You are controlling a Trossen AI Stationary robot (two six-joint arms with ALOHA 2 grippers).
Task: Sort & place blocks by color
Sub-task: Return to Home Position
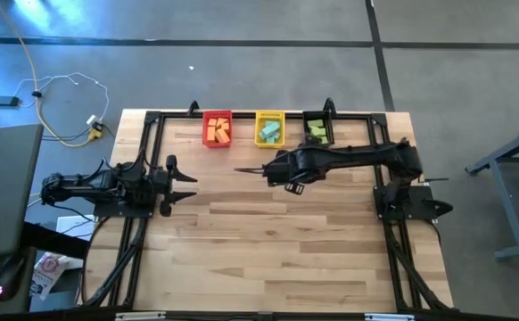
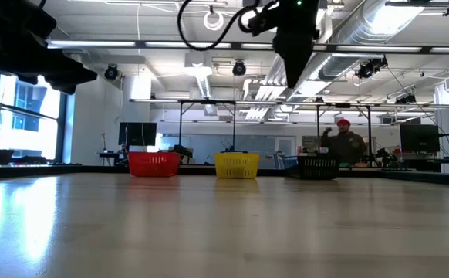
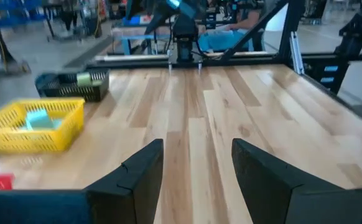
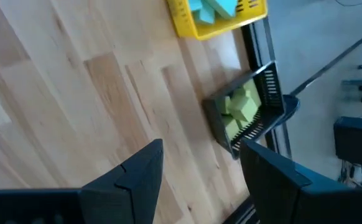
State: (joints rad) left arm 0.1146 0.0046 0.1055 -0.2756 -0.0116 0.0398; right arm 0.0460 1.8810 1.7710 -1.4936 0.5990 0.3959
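Observation:
All the blocks I can see lie in three bins along the table's far edge. Orange blocks (image 1: pixel 217 131) are in the red bin (image 1: pixel 217 117), teal blocks (image 1: pixel 269 132) in the yellow bin (image 1: pixel 269 116), and light green blocks (image 1: pixel 317 132) in the black bin (image 1: pixel 317 116). My right gripper (image 1: pixel 246 169) hangs open above the bare table, near side of the bins; its wrist view shows the green blocks (image 4: pixel 242 107) and teal blocks (image 4: pixel 212 9). My left gripper (image 1: pixel 188 186) waits open at the table's left side and holds nothing (image 3: pixel 196 162).
Bare wooden tabletop (image 1: pixel 277 241) spreads across the middle and near side. A black frame (image 1: pixel 152 120) runs round the table's edges. In the low view a person (image 2: pixel 348 143) stands in the room beyond the black bin (image 2: pixel 317 166). Cables lie on the floor to the left (image 1: pixel 63 107).

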